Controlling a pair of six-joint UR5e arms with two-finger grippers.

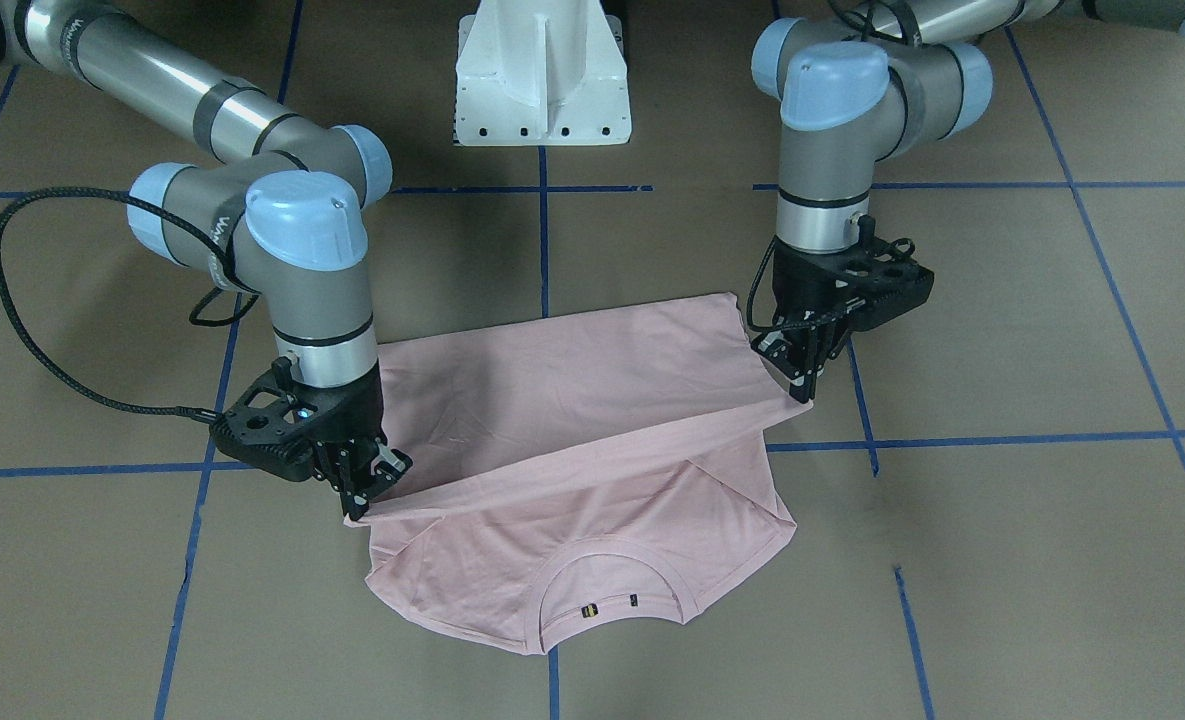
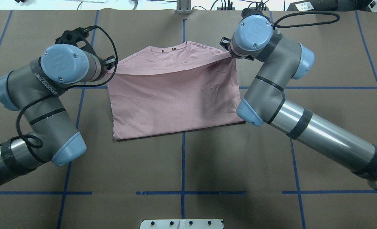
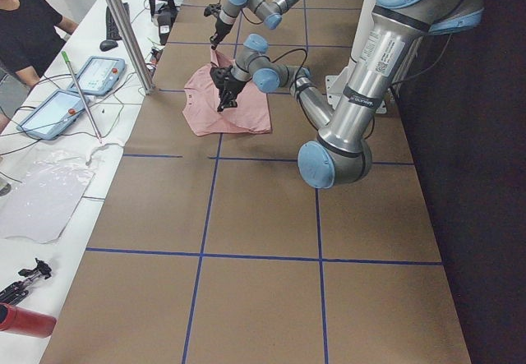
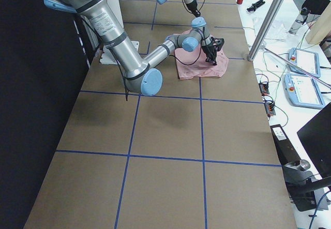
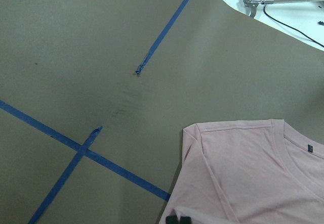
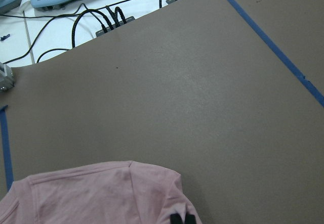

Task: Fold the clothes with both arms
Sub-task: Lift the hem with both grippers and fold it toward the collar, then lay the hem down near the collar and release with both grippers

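Collar (image 1: 607, 570) of T-shirt (image 1: 572, 400) nearest; left gripper (image 1: 802, 385) and right gripper (image 1: 364, 497) each clamped on a raised corner; uneven travel risks a skewed fold.

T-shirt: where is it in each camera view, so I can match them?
Front-facing: T-shirt at centre, collar toward the bottom.
Overhead: T-shirt at upper centre, collar toward the top.
Exterior left: T-shirt small, upper middle.
Exterior right: T-shirt small, upper right of centre.
Left wrist: T-shirt at bottom right.
Right wrist: T-shirt at bottom left.
Shared landmark: blue tape lines, in all six.
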